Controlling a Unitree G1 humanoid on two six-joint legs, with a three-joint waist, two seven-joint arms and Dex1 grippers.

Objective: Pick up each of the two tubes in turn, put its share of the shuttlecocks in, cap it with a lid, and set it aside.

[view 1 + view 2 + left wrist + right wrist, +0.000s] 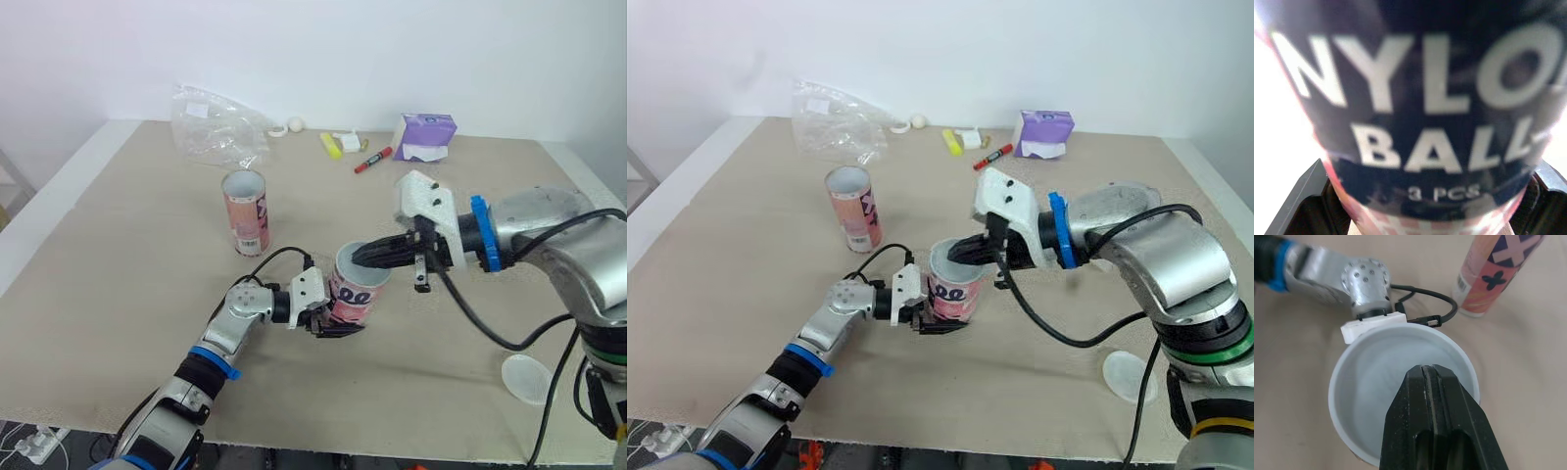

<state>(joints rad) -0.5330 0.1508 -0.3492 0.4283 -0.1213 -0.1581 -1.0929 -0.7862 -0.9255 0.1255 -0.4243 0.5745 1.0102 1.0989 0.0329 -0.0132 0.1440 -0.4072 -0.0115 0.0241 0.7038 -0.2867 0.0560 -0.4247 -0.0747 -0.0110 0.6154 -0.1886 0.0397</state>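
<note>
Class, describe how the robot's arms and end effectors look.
The left arm and right arm are silver metal, each with a blue ring and a black cable. The left end effector and right end effector are black and two-fingered, each on a white bracket.

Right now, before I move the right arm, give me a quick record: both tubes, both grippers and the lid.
held tube: roughly upright, mouth open, no lid on
left gripper: fingers shut on the held tube's lower part
right gripper: fingers pressed together, tips at the held tube's mouth, nothing seen between them
held tube contents: cannot tell
second tube: upright, open, standing apart, farther back on the robot's left
lid: flat on the table, near its front edge, on the robot's right
</note>
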